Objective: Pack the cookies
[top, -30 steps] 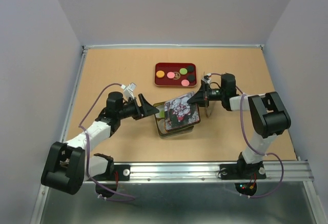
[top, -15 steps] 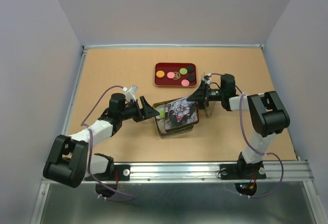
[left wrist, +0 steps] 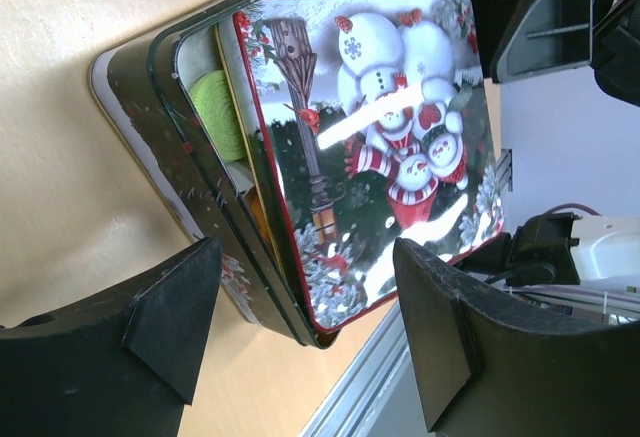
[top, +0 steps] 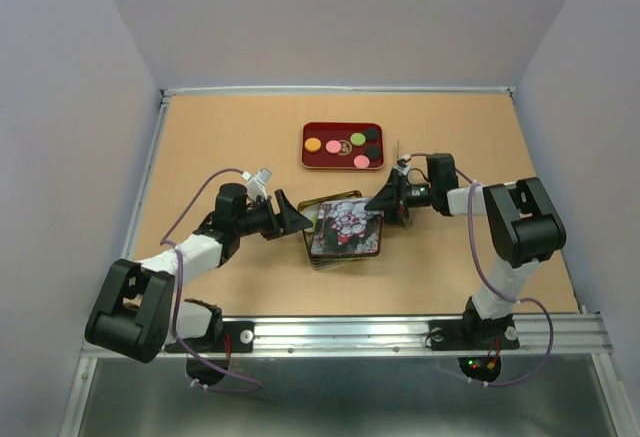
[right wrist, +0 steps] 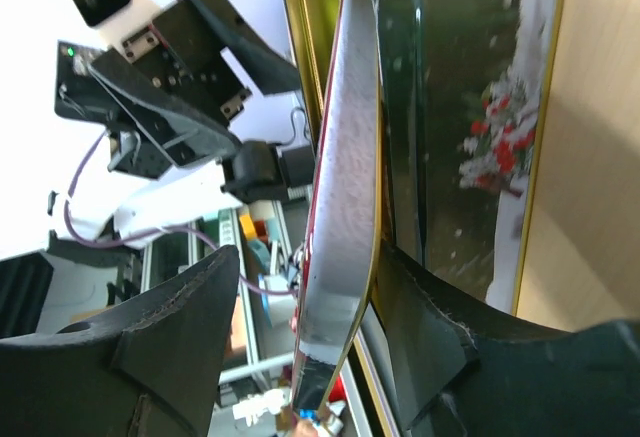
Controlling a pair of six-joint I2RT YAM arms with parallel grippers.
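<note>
Jaws of the right gripper (right wrist: 300, 307) have opened around the snowman-printed rectangular tin lid (top: 346, 230), now lowered nearly flat onto the dark metal tin (left wrist: 190, 207); left jaws stand wide.

Two arms, white links between chunky black joint housings. Purple cables looping along left arm (top: 190, 249) and right arm (top: 495, 219). Matte black wedge-shaped fingers (left wrist: 165, 317), edges slightly scuffed. Black bases on aluminium rail (top: 420, 332).
</note>
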